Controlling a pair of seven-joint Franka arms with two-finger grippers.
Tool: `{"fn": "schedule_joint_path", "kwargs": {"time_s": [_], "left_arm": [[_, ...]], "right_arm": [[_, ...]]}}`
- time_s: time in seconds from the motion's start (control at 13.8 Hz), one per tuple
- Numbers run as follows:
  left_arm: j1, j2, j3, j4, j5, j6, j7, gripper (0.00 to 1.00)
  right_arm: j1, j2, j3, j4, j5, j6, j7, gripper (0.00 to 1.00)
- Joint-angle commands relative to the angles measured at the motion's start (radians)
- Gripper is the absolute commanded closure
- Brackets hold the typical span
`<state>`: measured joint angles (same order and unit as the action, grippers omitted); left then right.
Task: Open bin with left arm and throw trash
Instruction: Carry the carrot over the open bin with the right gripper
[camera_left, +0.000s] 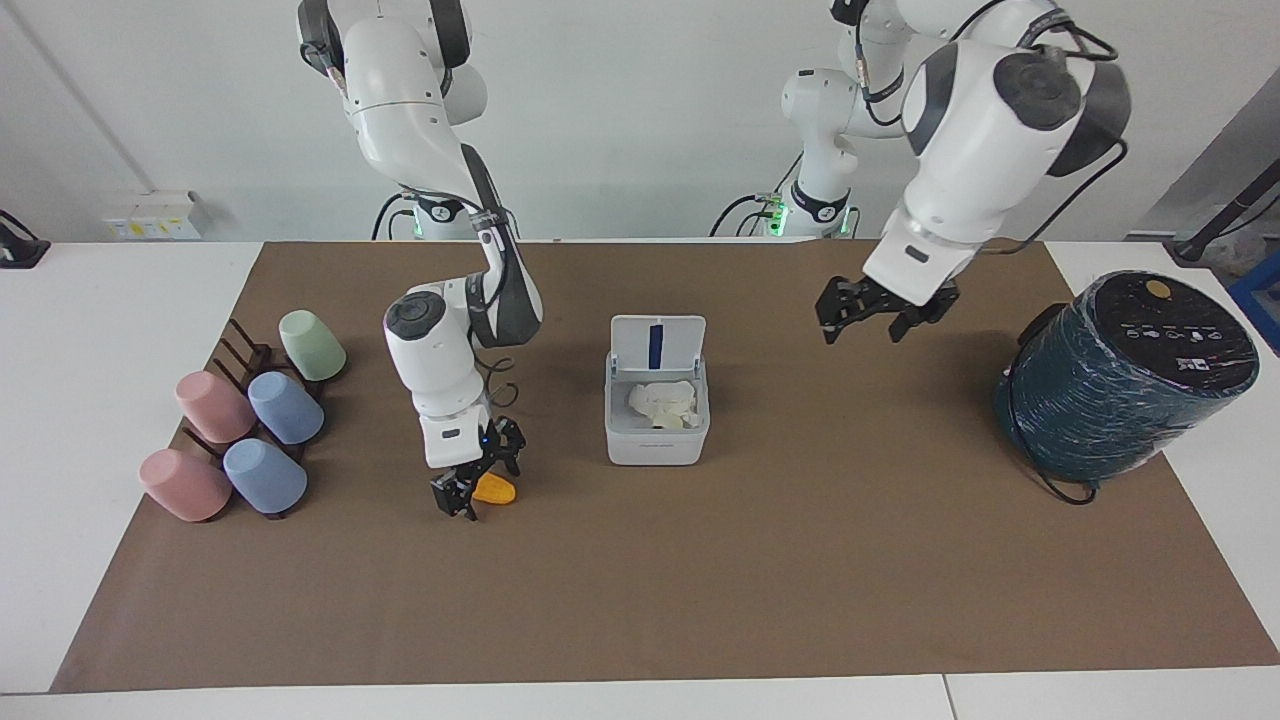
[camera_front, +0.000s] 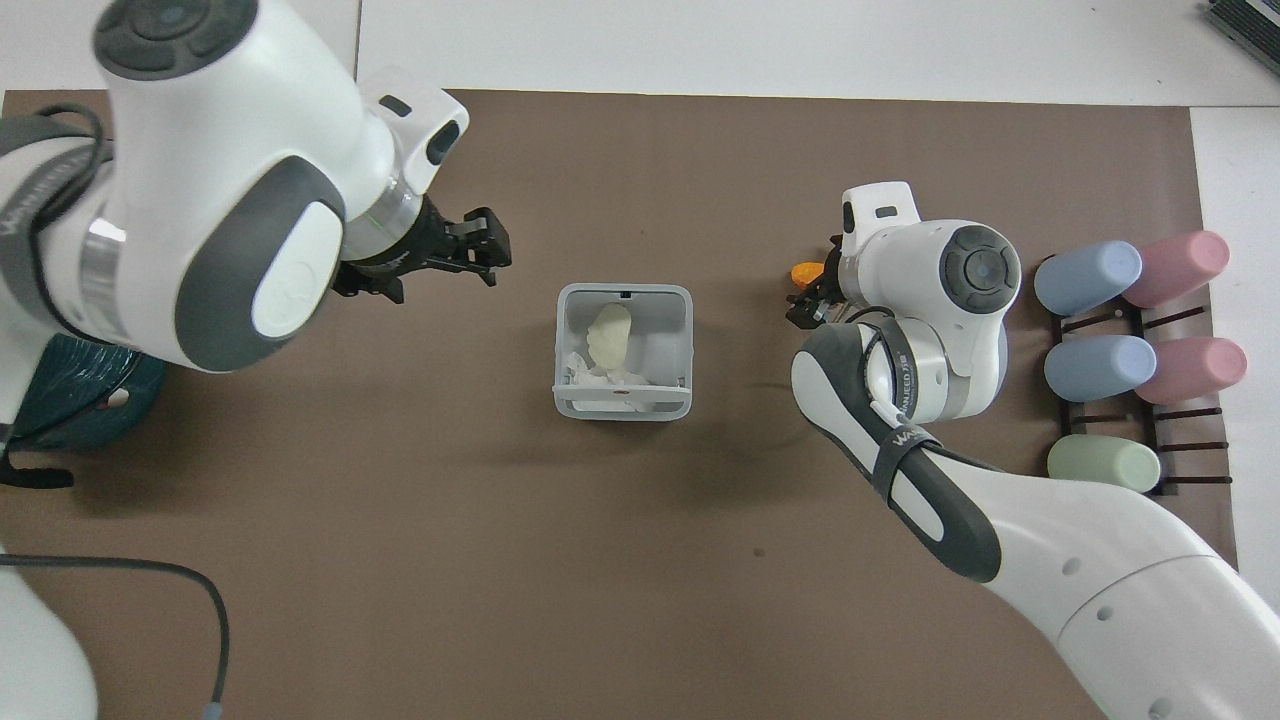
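Observation:
The white bin (camera_left: 656, 440) stands mid-mat with its lid (camera_left: 657, 345) tipped up and open. Inside lie the crumpled tissue (camera_left: 660, 400) and the cream lump (camera_front: 607, 332); the bin also shows in the overhead view (camera_front: 623, 408). The orange corn chunk (camera_left: 497, 490) lies on the mat toward the right arm's end. My right gripper (camera_left: 478, 480) is down at the corn, open, its fingers on either side of it, partly hiding it; in the overhead view (camera_front: 812, 290) the corn (camera_front: 805, 271) peeks out. My left gripper (camera_left: 868, 322) is open and empty, raised over the mat between bin and cylinder.
A rack of pastel cups (camera_left: 240, 420) sits at the right arm's end of the mat. A big dark-teal wrapped cylinder (camera_left: 1120, 375) with a black cord stands at the left arm's end. The brown mat (camera_left: 640, 600) covers the table.

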<state>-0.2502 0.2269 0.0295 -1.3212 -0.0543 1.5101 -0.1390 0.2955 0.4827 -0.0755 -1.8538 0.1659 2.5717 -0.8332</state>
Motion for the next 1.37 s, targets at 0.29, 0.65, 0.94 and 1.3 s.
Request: {"fn": "schedule_joint_path", "kwargs": {"time_s": [0.29, 0.65, 0.94, 1.3], "left_arm": [[0.028, -0.125, -0.013, -0.078, 0.125, -0.080, 0.133, 0.08], [0.029, -0.213, -0.013, -0.263, 0.125, 0.036, 0.133, 0.00], [0.034, -0.241, -0.013, -0.326, 0.123, 0.110, 0.125, 0.00], [0.034, -0.244, -0.011, -0.288, 0.114, 0.076, 0.122, 0.00]], "right_arm": [[-0.019, -0.058, 0.005, -0.008, -0.006, -0.099, 0.028, 0.10], [-0.010, -0.024, 0.003, -0.010, -0.006, -0.010, 0.026, 0.19], [-0.010, -0.030, 0.003, -0.001, -0.008, -0.037, 0.034, 1.00], [-0.004, -0.085, 0.003, 0.025, -0.011, -0.111, 0.216, 1.00]]}}
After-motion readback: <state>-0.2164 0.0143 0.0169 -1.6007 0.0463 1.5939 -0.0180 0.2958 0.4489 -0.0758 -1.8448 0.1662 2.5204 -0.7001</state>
